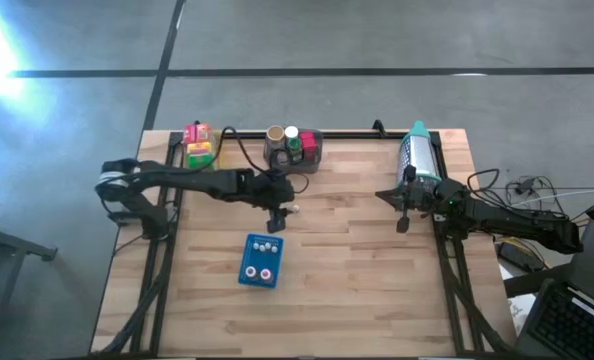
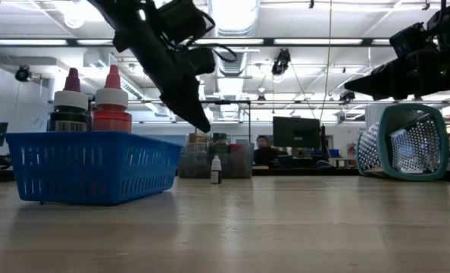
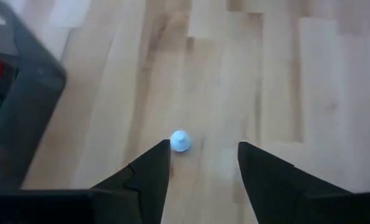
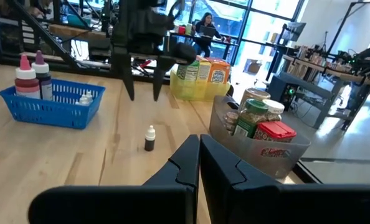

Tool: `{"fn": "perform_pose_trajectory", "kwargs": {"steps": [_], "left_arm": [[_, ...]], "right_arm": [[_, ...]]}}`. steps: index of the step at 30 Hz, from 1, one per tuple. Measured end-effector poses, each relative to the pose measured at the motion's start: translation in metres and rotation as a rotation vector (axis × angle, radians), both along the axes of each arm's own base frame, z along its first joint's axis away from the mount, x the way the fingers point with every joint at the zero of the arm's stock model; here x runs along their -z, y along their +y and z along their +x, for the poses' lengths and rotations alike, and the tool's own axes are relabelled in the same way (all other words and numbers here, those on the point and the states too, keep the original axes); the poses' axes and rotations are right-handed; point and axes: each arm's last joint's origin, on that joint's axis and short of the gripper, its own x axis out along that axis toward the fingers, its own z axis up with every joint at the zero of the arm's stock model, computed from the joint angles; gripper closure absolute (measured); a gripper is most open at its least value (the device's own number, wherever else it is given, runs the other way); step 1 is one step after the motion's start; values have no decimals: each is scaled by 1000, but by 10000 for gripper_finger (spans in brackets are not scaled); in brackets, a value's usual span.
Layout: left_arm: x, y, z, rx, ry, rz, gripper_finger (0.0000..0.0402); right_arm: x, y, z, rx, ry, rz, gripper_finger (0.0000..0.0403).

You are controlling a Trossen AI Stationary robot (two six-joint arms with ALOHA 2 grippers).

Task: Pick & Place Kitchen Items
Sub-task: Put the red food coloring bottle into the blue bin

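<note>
A tiny bottle with a white cap and a dark body stands upright on its base on the wooden table, near the middle. My left gripper hangs open above it, slanting down, with the cap showing between its fingers and nothing touched. In the low view the fingertips are well above the bottle. My right gripper waits shut and level at the table's right side, holding nothing. Several jars and cans stand in the grey bin, and boxes stand in the yellow bin.
A blue tray near the table's middle front holds a red-capped bottle, a dark one and small white ones. A teal-rimmed metal grater lies on its side at the far right. The bins stand along the far edge.
</note>
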Motion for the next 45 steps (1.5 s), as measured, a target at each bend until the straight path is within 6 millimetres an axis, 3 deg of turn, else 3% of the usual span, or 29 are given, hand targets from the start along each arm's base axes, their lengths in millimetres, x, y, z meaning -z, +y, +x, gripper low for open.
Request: {"fn": "perform_pose_trajectory", "kwargs": {"steps": [23, 45], "left_arm": [[43, 15, 20, -150, 38, -86, 218], [57, 17, 28, -150, 34, -86, 227]], "right_arm": [[1, 0, 0, 0, 10, 4, 394], [1, 0, 0, 0, 11, 3, 394]]}}
